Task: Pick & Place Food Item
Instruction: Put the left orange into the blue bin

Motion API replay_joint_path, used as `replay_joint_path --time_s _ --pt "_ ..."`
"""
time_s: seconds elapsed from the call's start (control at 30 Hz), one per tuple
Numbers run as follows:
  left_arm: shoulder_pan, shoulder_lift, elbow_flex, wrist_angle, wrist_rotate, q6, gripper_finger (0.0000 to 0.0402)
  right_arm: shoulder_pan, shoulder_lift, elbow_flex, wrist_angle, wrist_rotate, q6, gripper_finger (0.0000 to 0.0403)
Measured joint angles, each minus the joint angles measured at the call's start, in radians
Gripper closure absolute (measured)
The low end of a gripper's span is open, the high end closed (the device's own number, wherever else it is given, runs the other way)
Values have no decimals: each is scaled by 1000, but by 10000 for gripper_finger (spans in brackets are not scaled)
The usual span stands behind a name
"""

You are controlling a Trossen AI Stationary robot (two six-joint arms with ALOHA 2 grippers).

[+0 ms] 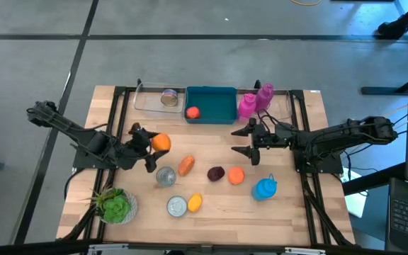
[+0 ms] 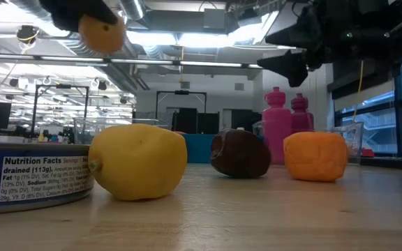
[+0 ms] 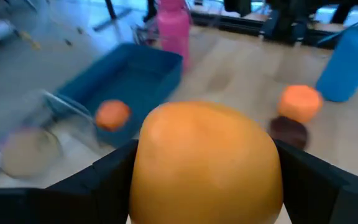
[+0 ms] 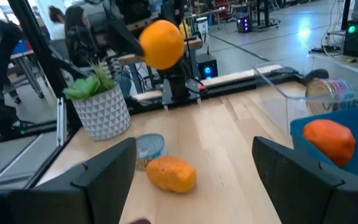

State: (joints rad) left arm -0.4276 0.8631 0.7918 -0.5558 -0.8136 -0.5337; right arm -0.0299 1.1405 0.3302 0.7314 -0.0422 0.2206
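A round orange (image 1: pixel 161 142) hangs in the air over the left half of the table, and my left gripper (image 1: pixel 152 146) is shut on it. It fills the left wrist view (image 3: pixel 207 162) and also shows high up in the low view (image 2: pixel 102 33) and the right wrist view (image 4: pixel 161 43). A teal bin (image 1: pixel 218 99) at the far edge holds a red-orange fruit (image 1: pixel 193 112). My right gripper (image 1: pixel 248 140) stands open over the right middle of the table, level, with nothing between its fingers. My left gripper pinches the orange by its two opposite sides (image 3: pixel 143 168) between its two fingers (image 3: pixel 107 174). The fingers come from the table's left, slanting a little downward. The orange is lifted clear of the table.
On the wood lie a carrot-like orange piece (image 1: pixel 186 165), a dark plum (image 1: pixel 216 173), an orange fruit (image 1: pixel 236 176), a lemon (image 1: pixel 195 202) and two cans (image 1: pixel 166 176). A blue bottle (image 1: pixel 264 188), pink bottles (image 1: pixel 255 101), a potted plant (image 1: pixel 115 205) and a clear box (image 1: pixel 151 99) stand around.
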Motion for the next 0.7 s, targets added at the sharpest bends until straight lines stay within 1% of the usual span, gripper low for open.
replay_joint_path --time_s 0.07,0.3,0.4,0.53,0.6,0.7 --pt "26 22 0 30 -17 79 96 0 12 17 0 0 6 85" --pt "138 140 0 146 -6 340 96 -1 93 99 -2 0 6 85" --pt "166 185 0 226 2 450 96 -1 124 141 -2 0 10 85" --pt "185 242 0 342 6 609 96 -2 164 190 -3 -13 66 85" --pt "190 270 0 400 7 690 96 -11 198 218 -3 -73 128 85" --pt "196 303 0 487 8 797 96 -34 258 258 -2 -194 222 85"
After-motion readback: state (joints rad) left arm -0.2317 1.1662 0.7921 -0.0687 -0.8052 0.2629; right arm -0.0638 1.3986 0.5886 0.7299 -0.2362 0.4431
